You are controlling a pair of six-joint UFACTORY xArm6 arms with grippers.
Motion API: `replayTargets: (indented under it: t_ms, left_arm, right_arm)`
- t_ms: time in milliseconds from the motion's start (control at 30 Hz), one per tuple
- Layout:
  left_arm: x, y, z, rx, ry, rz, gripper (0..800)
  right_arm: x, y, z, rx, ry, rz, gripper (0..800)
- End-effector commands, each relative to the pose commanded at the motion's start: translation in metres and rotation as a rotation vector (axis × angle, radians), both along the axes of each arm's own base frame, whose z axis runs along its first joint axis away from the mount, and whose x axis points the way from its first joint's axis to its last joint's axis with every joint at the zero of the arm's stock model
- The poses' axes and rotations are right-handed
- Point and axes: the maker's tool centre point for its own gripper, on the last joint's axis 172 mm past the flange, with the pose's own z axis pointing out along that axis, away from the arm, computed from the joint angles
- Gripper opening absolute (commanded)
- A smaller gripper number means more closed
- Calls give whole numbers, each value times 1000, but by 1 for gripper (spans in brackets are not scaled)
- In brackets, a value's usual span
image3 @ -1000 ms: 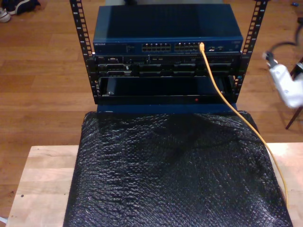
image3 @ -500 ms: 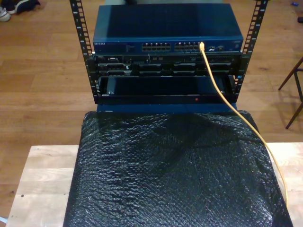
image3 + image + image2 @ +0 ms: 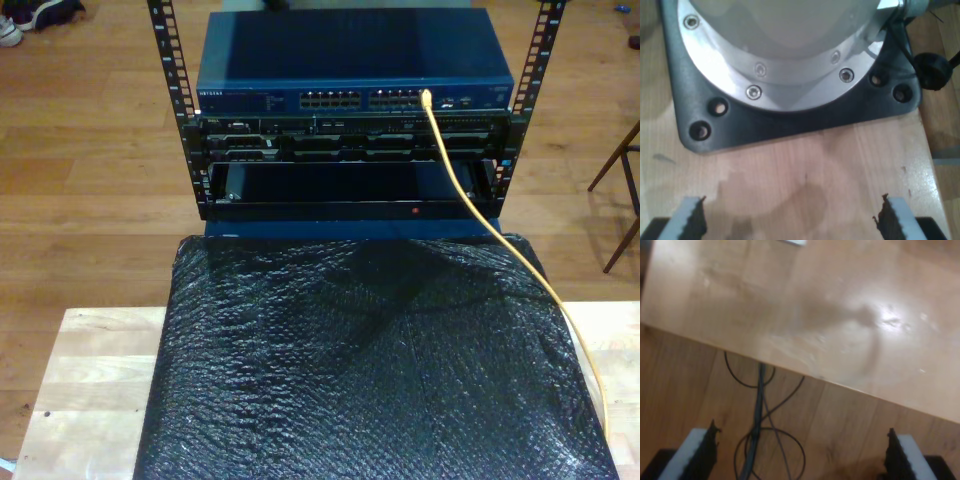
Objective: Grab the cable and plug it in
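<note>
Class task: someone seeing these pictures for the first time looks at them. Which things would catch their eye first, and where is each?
The yellow-orange cable stands out, running from a port on the blue network switch at the exterior view's top, down across the black mat towards that view's lower right. The first wrist view shows a round metal arm base bolted to the wooden table.

Floor: I see warm wooden planks.
Tabletop: pale wood, under black textured sheet.
Edge: dark chair legs, exterior view's right.
</note>
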Motion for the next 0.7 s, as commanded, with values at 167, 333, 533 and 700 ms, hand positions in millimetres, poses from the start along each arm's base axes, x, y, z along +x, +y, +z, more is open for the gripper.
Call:
replayTargets:
  t_ms: [167, 333, 533, 700]
  left_arm:
    - [0, 0, 0, 0, -1, -1, 800]
    - [0, 0, 0, 0, 0, 0, 800]
    - [0, 0, 0, 0, 0, 0, 800]
    - [0, 0, 0, 0, 0, 0, 800]
  right_arm:
    - [-15, 11, -13, 37, 7, -27, 799]
    - [-34, 19, -25, 59, 36, -65, 798]
    - [-42, 13, -48, 9, 21, -100, 797]
    - [-45, 14, -52, 6, 19, -72, 797]
